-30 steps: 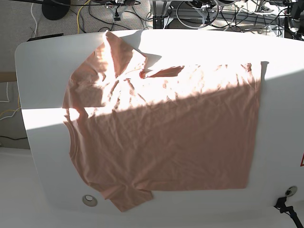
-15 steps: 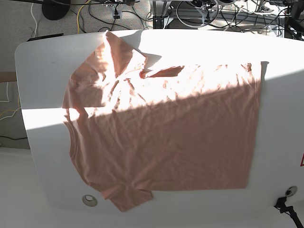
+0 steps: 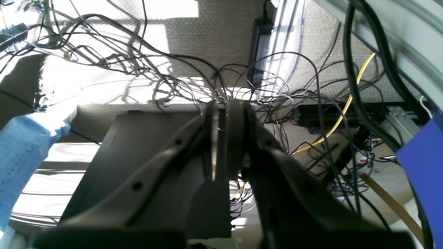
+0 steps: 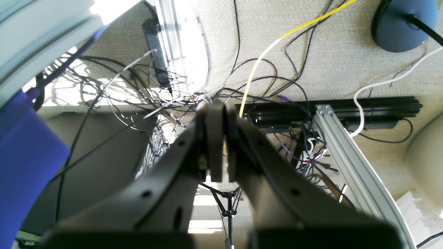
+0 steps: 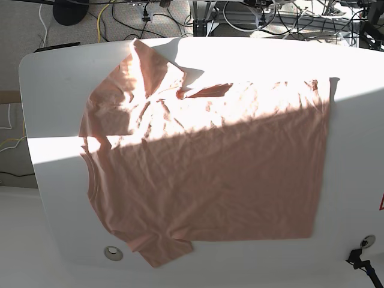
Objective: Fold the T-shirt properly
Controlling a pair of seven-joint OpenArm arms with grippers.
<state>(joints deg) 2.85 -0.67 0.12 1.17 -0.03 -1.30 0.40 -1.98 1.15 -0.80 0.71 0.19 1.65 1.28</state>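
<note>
Filling most of the base view, the smooth white table (image 5: 54,210) carries the large salmon-pink cloth T-shirt (image 5: 216,180). The shirt lies unfolded, with its neckline (image 5: 91,174) to the left of the view and its bottom hem (image 5: 320,162) to the right. The upper sleeve (image 5: 153,69) is wrinkled and reaches the table's upper edge; the lower sleeve (image 5: 161,249) points down. Bright sunlight covers the upper part of the cloth, and the rest is in shade. The dark left gripper (image 3: 223,103) has its fingers pressed together, and the dark right gripper (image 4: 219,103) also; both are over the cable-covered floor (image 4: 214,41), away from the shirt. A small round metal-coloured fitting (image 5: 113,253) is near the lower sleeve.
</note>
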